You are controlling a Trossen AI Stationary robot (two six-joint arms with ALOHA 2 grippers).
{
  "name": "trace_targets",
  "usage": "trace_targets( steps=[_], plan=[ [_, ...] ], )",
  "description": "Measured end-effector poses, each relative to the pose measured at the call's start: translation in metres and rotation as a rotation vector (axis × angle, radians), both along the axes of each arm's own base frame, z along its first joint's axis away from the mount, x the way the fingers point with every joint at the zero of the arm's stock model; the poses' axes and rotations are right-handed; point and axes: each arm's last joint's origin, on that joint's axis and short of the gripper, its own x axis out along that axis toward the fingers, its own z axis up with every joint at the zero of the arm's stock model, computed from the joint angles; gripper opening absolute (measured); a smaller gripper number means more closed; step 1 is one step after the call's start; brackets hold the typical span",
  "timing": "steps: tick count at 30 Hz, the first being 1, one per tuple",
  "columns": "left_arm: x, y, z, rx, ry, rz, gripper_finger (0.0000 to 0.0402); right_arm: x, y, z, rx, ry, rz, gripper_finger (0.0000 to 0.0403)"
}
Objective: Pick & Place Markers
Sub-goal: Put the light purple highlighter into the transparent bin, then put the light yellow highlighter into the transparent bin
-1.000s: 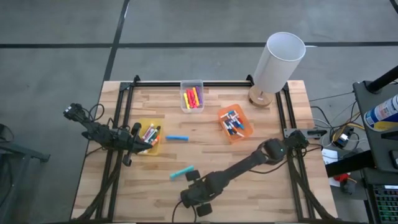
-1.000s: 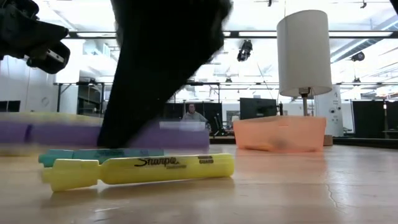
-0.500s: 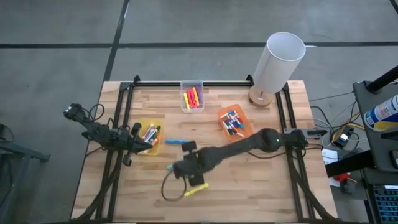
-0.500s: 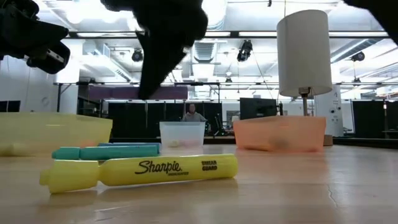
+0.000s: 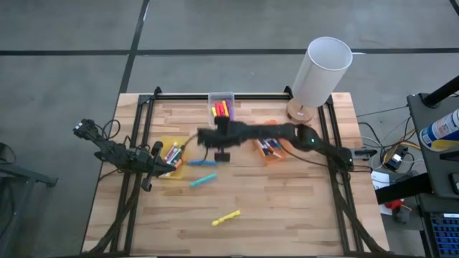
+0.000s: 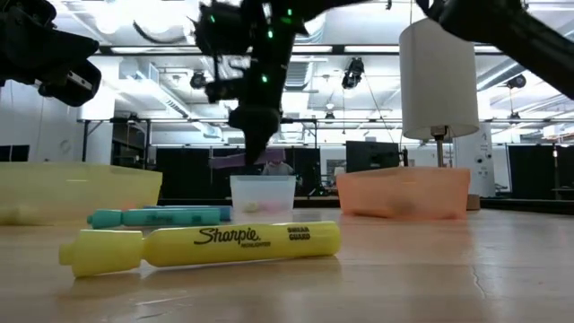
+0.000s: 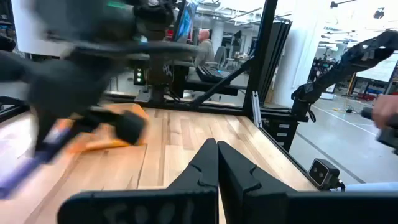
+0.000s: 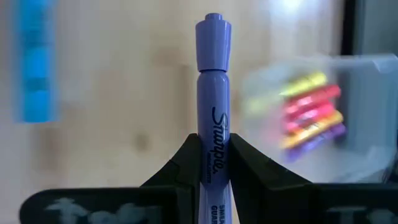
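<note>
Your right gripper (image 8: 213,163) has its fingers (image 8: 184,165) pinched on a purple highlighter (image 8: 213,93), whose capped end sticks out well past the fingertips. In the high view that gripper (image 5: 221,137) hangs over the middle of the bench (image 5: 287,208), just in front of the clear bin (image 5: 221,98) at the far edge; the right wrist view shows the bin (image 8: 367,118) blurred, with yellow, pink, orange and purple highlighters (image 8: 311,115) inside. In the low view the gripper (image 6: 254,126) is up above the bench with the purple highlighter (image 6: 235,161) crosswise below it. Your left gripper (image 7: 217,163) waits at the left side, at the yellow bin (image 5: 174,164), which holds several markers (image 5: 172,153); its fingers (image 7: 198,171) are pressed together, with only a thin seam between them. Loose on the bench you have a blue highlighter (image 5: 202,163) just beside the yellow bin, a teal highlighter (image 5: 203,180) a little nearer the front, and a yellow highlighter (image 5: 226,218) well apart near the front edge. The low view has that yellow highlighter (image 6: 199,247) closest, lying flat, with the teal one (image 6: 160,216) behind it. The orange bin (image 5: 275,152) right of centre holds slim white markers (image 5: 267,147), and a white lamp (image 5: 320,70) stands at the far right corner.
</note>
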Motion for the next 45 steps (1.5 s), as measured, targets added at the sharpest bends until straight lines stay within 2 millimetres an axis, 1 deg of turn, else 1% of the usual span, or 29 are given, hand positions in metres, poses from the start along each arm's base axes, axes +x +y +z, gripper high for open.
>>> trace_targets(
  steps=[5, 7, 9, 13, 17, 20, 24, 28, 31, 33, 38, 45],
  plan=[
    [0.0, 0.0, 0.0, 0.0, 0.0, 0.0, 0.0, -0.007, -0.059, 0.004, -0.023, -0.026, -0.132, 0.0049],
    [0.0, 0.0, 0.0, 0.0, 0.0, 0.001, 0.0, -0.009, -0.078, 0.005, -0.021, -0.057, -0.174, 0.0049],
    [0.0, 0.0, 0.0, 0.0, 0.0, 0.0, 0.0, -0.011, -0.094, 0.005, -0.021, -0.083, -0.203, 0.0049],
    [0.0, 0.0, 0.0, 0.0, 0.0, 0.0, 0.0, -0.014, -0.118, 0.004, 0.073, -0.154, -0.242, 0.0057],
    [0.0, 0.0, 0.0, 0.0, 0.0, 0.0, 0.0, -0.019, -0.133, 0.003, 0.101, -0.179, -0.306, 0.0095],
    [0.0, 0.0, 0.0, 0.0, 0.0, 0.0, 0.0, -0.02, -0.136, 0.003, 0.101, -0.18, -0.315, 0.0124],
    [0.0, 0.0, 0.0, 0.0, 0.0, 0.0, 0.0, -0.02, -0.136, 0.003, 0.099, -0.184, -0.309, 0.0146],
    [0.0, 0.0, 0.0, 0.0, 0.0, 0.0, 0.0, -0.019, -0.135, 0.003, 0.098, -0.186, -0.305, 0.0154],
    [0.0, 0.0, 0.0, 0.0, 0.0, 0.0, 0.0, -0.018, -0.128, 0.003, 0.101, -0.174, -0.292, 0.0155],
    [0.0, 0.0, 0.0, 0.0, 0.0, 0.0, 0.0, -0.016, -0.12, 0.004, 0.105, -0.169, -0.274, 0.0153],
    [0.0, 0.0, 0.0, 0.0, 0.0, 0.0, 0.0, -0.008, -0.089, 0.005, 0.12, -0.136, -0.169, 0.0145],
    [0.0, 0.0, 0.0, 0.0, 0.0, 0.0, 0.0, -0.004, -0.024, 0.001, 0.138, -0.011, -0.025, 0.0134]
  ],
)
